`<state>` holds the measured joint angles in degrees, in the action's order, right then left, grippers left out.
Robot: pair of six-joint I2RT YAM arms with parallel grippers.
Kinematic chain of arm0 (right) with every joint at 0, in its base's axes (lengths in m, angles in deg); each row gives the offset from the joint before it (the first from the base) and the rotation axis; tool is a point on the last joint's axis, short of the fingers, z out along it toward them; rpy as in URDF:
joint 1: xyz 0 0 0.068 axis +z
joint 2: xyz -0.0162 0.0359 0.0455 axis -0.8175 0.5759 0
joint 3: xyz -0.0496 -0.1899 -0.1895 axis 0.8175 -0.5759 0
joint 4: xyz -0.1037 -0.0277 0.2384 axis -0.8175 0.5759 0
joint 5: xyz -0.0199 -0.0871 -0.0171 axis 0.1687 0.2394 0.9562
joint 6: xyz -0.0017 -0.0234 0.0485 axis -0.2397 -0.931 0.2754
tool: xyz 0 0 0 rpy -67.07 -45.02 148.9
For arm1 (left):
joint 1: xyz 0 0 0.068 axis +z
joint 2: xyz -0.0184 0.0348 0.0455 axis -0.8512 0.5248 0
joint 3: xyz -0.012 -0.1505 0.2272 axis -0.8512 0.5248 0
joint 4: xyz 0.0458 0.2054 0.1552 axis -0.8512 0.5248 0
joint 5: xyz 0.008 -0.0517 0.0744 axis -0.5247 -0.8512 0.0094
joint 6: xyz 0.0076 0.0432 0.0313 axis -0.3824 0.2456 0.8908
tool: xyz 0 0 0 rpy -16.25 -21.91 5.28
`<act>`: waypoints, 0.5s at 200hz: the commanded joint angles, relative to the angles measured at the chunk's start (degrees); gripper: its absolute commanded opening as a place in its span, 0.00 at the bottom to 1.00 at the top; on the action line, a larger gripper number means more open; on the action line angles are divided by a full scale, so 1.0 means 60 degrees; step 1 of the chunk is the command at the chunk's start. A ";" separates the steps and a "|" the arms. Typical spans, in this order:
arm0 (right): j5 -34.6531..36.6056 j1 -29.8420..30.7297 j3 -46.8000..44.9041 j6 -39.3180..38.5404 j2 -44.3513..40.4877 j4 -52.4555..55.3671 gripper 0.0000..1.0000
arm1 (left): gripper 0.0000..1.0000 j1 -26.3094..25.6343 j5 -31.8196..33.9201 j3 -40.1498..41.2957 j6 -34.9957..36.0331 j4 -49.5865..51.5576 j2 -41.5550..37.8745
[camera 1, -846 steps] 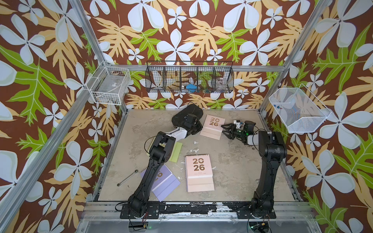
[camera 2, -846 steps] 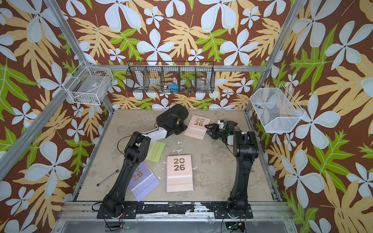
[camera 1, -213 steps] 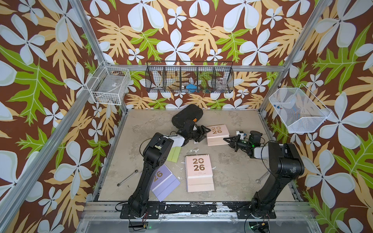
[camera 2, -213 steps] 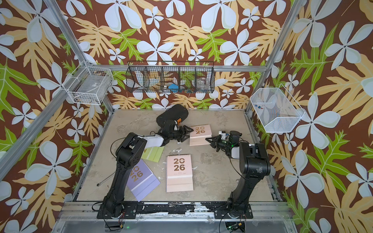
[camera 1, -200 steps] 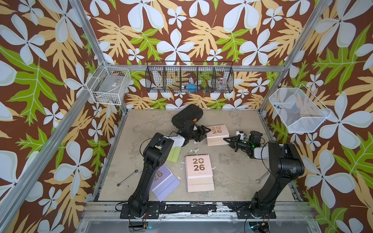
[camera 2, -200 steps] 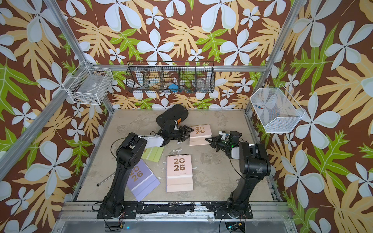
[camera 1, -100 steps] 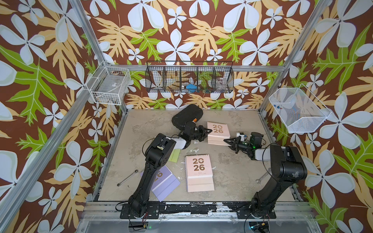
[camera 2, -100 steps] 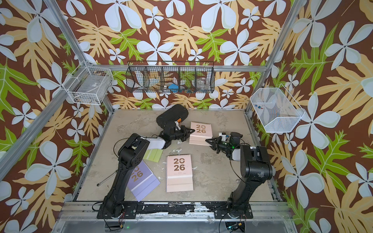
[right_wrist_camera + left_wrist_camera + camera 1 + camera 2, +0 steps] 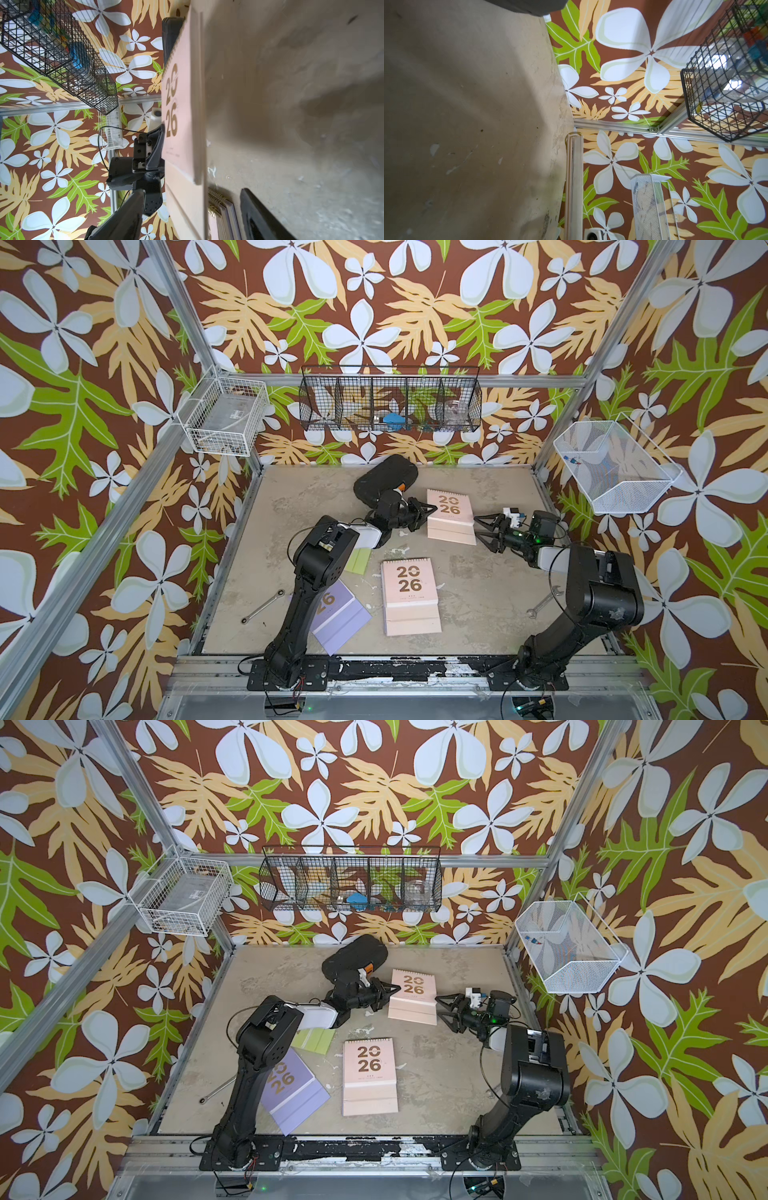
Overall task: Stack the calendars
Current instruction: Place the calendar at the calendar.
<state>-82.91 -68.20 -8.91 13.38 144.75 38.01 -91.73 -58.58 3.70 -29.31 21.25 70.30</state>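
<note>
Left pincer [image 9: 426, 512] clamps pale pink calendar [image 9: 451, 510] near far edge of tabletop [image 9: 478, 593], probably to carry it stackward; right pincer [image 9: 478, 526] gapes alongside, holding nothing.

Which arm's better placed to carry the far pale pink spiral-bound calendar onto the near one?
Likely left: the left gripper pinches the far pale pink spiral-bound calendar by its edge; the right gripper hangs open beside it.
</note>
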 commanded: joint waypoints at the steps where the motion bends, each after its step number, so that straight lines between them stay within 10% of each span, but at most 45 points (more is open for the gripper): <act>1: -0.0079 -0.0006 0.0307 -0.0475 0.0301 0.0019 0.73 | 0.05 -0.0017 -0.0177 0.0101 -0.0122 -0.0696 -0.0299; 100: -0.0149 0.0746 0.1806 0.1448 0.1212 -0.2412 0.56 | 0.06 -0.0017 -0.0351 0.0841 -0.0033 -0.0605 -0.1117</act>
<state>-83.24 -64.77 1.25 17.58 151.18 29.88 -91.73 -59.54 8.20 -30.18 20.86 64.88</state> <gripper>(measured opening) 0.611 0.147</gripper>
